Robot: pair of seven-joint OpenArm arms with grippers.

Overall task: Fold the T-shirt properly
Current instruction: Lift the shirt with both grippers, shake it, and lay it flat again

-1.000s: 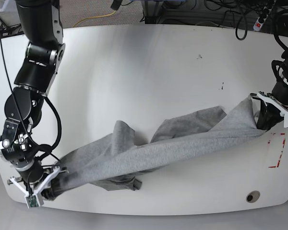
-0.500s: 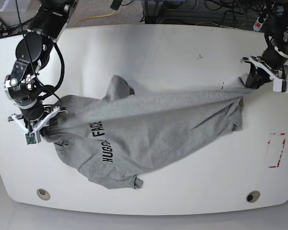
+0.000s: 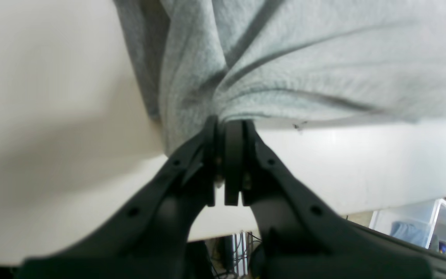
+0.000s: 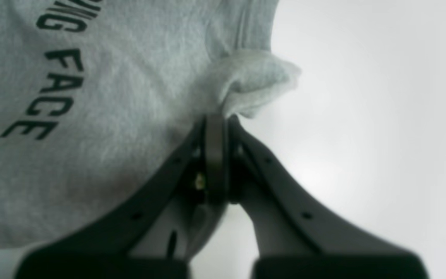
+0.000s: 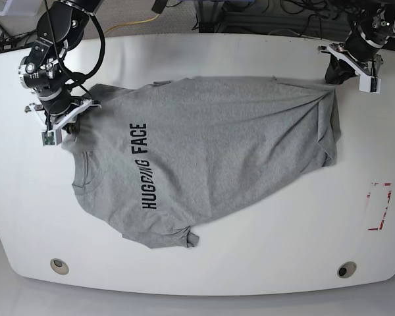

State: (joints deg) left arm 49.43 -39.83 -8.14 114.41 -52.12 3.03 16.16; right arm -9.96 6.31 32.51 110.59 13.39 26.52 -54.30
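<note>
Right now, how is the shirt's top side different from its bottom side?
The T-shirt's top side is pulled tight between the left gripper and right gripper. Its bottom side lies loose, with one curled corner. The top side is pinched; the bottom is free. Only the bottom rests on the table.

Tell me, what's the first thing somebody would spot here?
The big grey T-shirt, stretched out across the middle of the white table, with black letters reading HUGGING FACE down its left part. Next, the two black robot arms at the far corners: the right pincer pinches the shirt's edge on the picture's left, and the left pincer pinches it at the top right. Near the table's right edge sits a small red marked rectangle.
</note>
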